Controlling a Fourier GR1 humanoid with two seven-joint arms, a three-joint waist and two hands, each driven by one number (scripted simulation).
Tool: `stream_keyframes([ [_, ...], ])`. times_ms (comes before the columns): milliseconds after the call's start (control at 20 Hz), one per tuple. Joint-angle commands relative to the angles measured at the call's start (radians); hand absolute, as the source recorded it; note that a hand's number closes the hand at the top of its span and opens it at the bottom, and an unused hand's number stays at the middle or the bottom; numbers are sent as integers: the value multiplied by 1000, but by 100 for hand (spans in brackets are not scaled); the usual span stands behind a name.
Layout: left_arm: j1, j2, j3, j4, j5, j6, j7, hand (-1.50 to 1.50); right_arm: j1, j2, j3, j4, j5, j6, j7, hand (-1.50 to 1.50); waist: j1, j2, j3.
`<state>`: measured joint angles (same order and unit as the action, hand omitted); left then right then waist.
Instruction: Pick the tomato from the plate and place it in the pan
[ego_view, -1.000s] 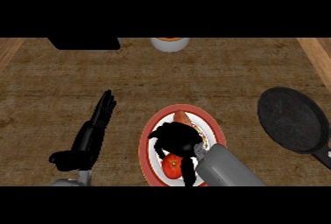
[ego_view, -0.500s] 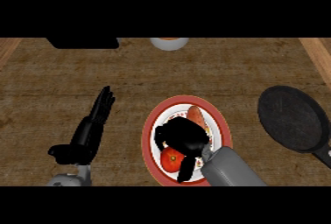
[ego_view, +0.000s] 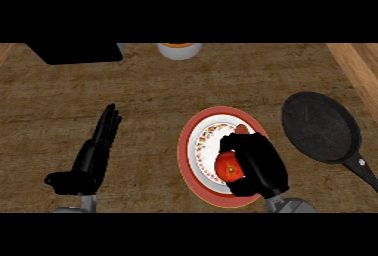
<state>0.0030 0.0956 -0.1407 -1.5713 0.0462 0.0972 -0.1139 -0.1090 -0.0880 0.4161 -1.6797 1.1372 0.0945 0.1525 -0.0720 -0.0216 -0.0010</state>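
2 black hands over a brown counter (ego_view: 170, 90), the right one on the tomato.

The dark pan (ego_view: 321, 127) lies flat at the right with its handle running toward the near right edge, apart from the plate (ego_view: 193, 135). That red-rimmed plate with a patterned white centre sits just left of the pan, near the middle. On its right half the right hand (ego_view: 255, 162) lies with fingers curled round the tomato (ego_view: 229, 166), which shows red at the hand's left side and is on the plate. Well left of the plate, the left hand (ego_view: 96, 150) rests open, its fingers straight and pointing far. At the far edge sit a black box (ego_view: 74, 51) on the left and 1 pale cup (ego_view: 179, 50) beside it.
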Motion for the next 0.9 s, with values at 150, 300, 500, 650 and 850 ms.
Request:
stream_keyframes([
  [150, -7, 19, 10, -12, 19, -37, -9, 0, 270, 5, -18, -466, 27, -66, 172, 150, 26, 11, 0],
  [300, -3, -46, -52, -21, -36, 23, 6, 0, 374, 39, 19, -578, 37, -79, 236, 150, 44, 15, 1],
  [500, -58, -6, 4, 56, -2, -36, -18, 0, 407, 32, -110, -649, -112, -54, 240, 150, 55, 21, 1],
  [650, -24, 2, 11, 23, 22, -68, -23, 0, 369, 34, -230, -548, -191, -146, 171, 150, 68, 21, 2],
  [850, -5, -22, -40, -34, -28, -30, 22, 0, 320, -41, -463, -463, -348, -167, 74, 150, 68, 21, 2],
])
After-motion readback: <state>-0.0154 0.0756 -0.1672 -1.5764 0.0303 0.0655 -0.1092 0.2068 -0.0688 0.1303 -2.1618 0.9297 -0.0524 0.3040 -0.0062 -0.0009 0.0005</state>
